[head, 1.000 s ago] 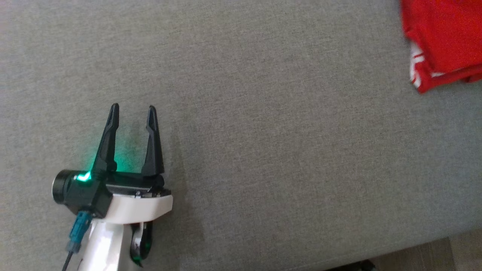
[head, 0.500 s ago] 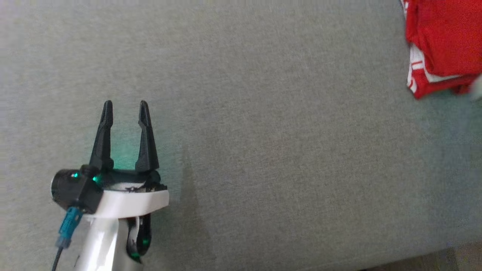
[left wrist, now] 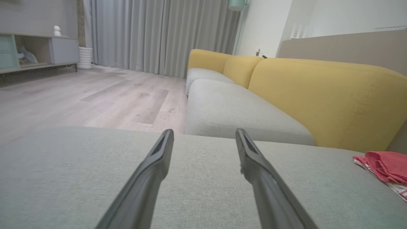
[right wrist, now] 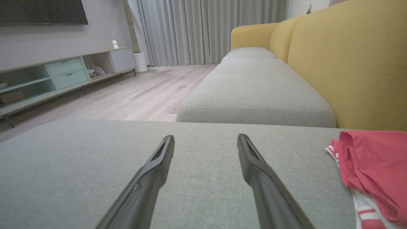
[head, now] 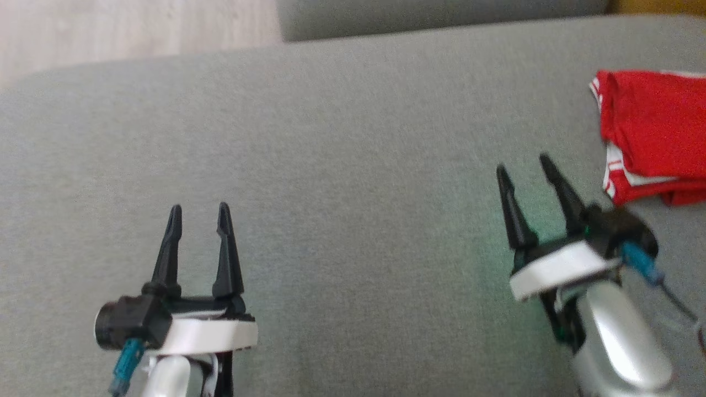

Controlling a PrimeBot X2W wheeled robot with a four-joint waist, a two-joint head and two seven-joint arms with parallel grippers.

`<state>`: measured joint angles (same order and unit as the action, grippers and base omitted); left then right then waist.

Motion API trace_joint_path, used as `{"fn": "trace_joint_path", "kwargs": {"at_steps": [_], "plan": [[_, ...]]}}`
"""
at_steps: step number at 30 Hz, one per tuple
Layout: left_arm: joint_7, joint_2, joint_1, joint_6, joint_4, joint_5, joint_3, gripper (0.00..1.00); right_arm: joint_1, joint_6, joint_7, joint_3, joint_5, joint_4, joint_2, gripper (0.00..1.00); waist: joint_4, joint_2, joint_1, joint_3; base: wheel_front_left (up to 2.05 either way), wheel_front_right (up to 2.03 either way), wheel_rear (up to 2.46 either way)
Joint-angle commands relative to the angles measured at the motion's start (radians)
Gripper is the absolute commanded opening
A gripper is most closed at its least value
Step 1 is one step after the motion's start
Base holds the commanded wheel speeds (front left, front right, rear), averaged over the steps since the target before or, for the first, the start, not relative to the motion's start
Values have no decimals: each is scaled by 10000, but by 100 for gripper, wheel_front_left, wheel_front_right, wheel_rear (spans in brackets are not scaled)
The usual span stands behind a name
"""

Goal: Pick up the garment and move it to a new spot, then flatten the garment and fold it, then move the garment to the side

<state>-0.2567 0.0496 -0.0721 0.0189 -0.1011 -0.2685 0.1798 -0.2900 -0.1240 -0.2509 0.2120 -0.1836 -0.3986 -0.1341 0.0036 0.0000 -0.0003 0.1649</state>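
A folded red garment (head: 653, 135) with white stripes lies at the right side of the grey cushion (head: 353, 165). It also appears at the right edge of the left wrist view as the garment (left wrist: 386, 167) and in the right wrist view as the garment (right wrist: 372, 173). My right gripper (head: 524, 164) stands open just left of it, apart from the cloth, with nothing between its fingers. My left gripper (head: 198, 209) stands open at the lower left over bare cushion, far from the garment.
A yellow sofa back (left wrist: 324, 95) rises behind the cushion, with another grey seat (right wrist: 254, 92) beyond. Pale wood floor (left wrist: 79, 98) lies past the cushion's far edge. A low cabinet (right wrist: 57, 79) and grey curtains (right wrist: 203, 28) stand further off.
The head camera has tilted up, so the cushion's far edge and floor now show. My right gripper has come into view, open and away from the garment, which stays lying at the right.
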Motion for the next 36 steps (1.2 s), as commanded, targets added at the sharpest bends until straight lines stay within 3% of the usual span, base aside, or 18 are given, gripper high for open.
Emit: {"fn": "trace_joint_path", "kwargs": {"at_steps": [1, 10, 31, 32, 36], "plan": [[-51, 6, 10, 93, 267, 137, -278, 100, 412, -67, -106, 33, 108, 567, 167, 100, 451, 0, 3, -708, 0, 0, 0], [-51, 6, 852, 285, 276, 403, -430, 100, 2095, -67, -107, -457, 567, 1352, 643, 100, 473, 0, 3, -1503, 0, 0, 0], [-51, 6, 907, 169, 119, 777, -285, 100, 2038, -67, -108, -780, 678, 1340, 801, 100, 226, 0, 3, -1287, 0, 0, 0], [0, 19, 1245, 160, -175, 697, 9, 0, 2413, 0, 0, -1013, 616, 1046, 738, 0, 225, 0, 4, -1283, 0, 0, 0], [19, 18, 1330, 142, -549, 541, 21, 0, 2547, 3, 33, -992, 456, 702, 739, 0, 215, 0, 3, -1289, 0, 0, 0]]}}
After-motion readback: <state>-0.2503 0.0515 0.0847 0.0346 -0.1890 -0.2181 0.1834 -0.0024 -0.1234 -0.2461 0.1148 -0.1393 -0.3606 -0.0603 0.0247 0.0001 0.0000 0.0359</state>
